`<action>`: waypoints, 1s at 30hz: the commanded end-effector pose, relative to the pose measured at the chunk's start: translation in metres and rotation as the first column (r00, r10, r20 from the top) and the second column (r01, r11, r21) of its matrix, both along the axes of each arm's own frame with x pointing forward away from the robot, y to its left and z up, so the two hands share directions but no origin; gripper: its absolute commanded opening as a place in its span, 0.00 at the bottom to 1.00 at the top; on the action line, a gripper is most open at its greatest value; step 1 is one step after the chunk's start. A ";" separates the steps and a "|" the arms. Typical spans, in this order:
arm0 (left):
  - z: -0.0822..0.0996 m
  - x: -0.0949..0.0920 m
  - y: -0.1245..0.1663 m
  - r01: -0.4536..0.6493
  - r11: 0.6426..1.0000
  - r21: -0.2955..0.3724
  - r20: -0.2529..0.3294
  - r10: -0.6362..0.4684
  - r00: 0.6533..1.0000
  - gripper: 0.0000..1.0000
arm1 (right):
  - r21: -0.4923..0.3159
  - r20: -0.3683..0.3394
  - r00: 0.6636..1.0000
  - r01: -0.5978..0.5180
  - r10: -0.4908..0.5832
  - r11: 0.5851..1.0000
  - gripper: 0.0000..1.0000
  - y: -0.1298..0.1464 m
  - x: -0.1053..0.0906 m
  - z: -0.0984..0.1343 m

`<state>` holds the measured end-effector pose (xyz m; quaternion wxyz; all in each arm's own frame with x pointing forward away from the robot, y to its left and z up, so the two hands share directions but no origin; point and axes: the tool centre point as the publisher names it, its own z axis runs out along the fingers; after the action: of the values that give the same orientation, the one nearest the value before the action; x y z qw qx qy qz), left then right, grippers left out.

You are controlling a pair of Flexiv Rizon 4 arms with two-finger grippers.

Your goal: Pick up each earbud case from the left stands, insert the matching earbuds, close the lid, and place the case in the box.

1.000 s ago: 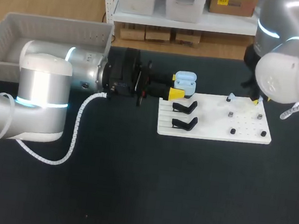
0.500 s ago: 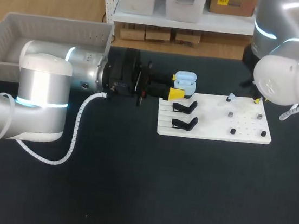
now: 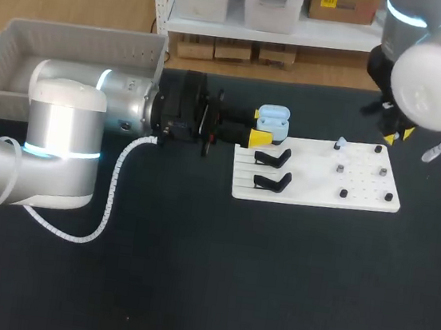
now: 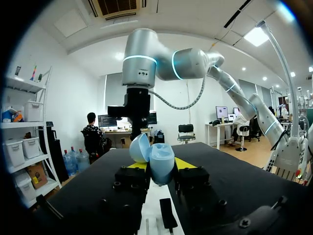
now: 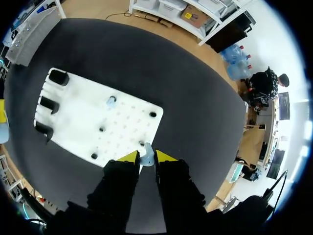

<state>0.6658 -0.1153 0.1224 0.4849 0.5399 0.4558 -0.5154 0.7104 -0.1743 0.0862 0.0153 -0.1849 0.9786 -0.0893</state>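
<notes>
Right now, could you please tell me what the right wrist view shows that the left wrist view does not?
Only the right wrist view shows the right gripper shut on a light blue earbud, and a second earbud seated on the white board. Only the left wrist view shows the left gripper shut on the earbud case, lid open, with the right arm standing ahead. Both show the board and a black stand; the case barely appears in the right wrist view.

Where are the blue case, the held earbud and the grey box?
case (image 3: 273, 123), head view, middle of its body
earbud (image 5: 146, 157), right wrist view, its visible middle
box (image 3: 83, 39), head view, its far wall
</notes>
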 end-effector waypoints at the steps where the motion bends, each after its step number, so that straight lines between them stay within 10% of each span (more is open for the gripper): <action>1: -0.001 -0.001 0.000 -0.004 1.000 -0.003 0.003 0.004 1.000 0.00 | -0.022 -0.016 1.000 -0.002 0.001 1.000 0.00 0.013 -0.011 0.026; 24: -0.001 -0.001 0.000 -0.004 1.000 -0.003 0.003 0.004 1.000 0.00 | -0.022 -0.029 1.000 -0.011 0.011 1.000 0.00 0.018 -0.015 0.029; 30: -0.001 -0.001 0.000 -0.004 1.000 -0.003 0.003 0.004 1.000 0.00 | -0.019 -0.016 0.999 0.042 -0.042 0.999 0.00 0.045 -0.030 0.061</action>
<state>0.6658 -0.1153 0.1224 0.4849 0.5399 0.4558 -0.5154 0.6886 -0.1370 0.1301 0.0044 -0.1719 0.9809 -0.0912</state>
